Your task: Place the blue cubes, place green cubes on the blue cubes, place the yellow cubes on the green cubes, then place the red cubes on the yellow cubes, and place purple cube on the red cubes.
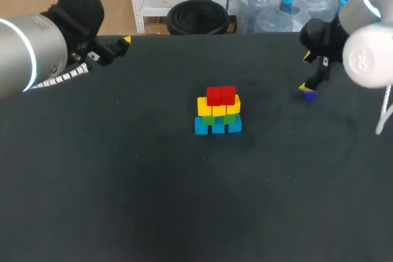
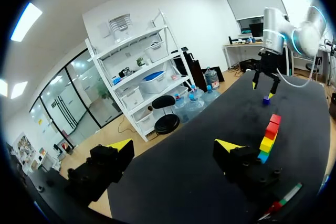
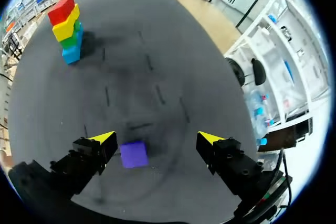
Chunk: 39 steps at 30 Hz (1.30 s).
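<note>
A stack of cubes (image 1: 218,110) stands mid-table: blue at the base, green above, then yellow, with red cubes (image 1: 220,95) on top. It also shows as the stack (image 2: 268,138) and the stack (image 3: 66,25). A purple cube (image 1: 308,96) lies on the table at the right. My right gripper (image 3: 157,140) hangs open just over the purple cube (image 3: 134,155), which sits between its fingers, nearer one fingertip (image 3: 104,138). My left gripper (image 2: 174,146) is open and holds nothing, at the table's far left edge, far from the stack.
The dark table top (image 1: 184,200) carries nothing else. My left arm (image 1: 37,53) comes in at the back left and my right arm (image 1: 362,47) at the back right.
</note>
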Available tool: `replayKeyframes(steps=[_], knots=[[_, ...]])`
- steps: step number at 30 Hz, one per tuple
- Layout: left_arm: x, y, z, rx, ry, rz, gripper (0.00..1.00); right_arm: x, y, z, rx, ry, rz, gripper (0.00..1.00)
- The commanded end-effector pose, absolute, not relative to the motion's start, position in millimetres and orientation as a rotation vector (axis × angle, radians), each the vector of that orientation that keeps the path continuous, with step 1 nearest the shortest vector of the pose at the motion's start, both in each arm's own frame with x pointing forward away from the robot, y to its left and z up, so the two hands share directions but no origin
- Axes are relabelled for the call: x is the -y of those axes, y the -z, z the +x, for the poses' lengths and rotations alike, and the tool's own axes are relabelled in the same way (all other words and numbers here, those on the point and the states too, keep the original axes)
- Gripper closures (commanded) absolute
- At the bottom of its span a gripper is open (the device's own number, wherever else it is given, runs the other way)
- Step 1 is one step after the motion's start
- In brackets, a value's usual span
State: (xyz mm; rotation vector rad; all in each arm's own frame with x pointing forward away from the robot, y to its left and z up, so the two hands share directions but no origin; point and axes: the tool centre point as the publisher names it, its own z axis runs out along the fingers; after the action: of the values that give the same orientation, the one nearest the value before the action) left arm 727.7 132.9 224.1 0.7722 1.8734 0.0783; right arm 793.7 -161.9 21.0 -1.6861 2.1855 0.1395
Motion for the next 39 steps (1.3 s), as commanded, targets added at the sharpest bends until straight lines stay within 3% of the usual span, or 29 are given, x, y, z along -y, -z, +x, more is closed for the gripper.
replayKeyframes(steps=[1, 39], knots=[[-132.8, -223.6, 728.2, -1.872, -0.079, 0.772, 0.00, 164.0, -20.3, 803.2, -2.255, -0.376, -1.811, 0.00], [-132.8, -223.6, 728.2, -1.872, -0.079, 0.772, 0.00, 172.1, -8.6, 733.6, -2.281, -0.304, -1.926, 0.00]])
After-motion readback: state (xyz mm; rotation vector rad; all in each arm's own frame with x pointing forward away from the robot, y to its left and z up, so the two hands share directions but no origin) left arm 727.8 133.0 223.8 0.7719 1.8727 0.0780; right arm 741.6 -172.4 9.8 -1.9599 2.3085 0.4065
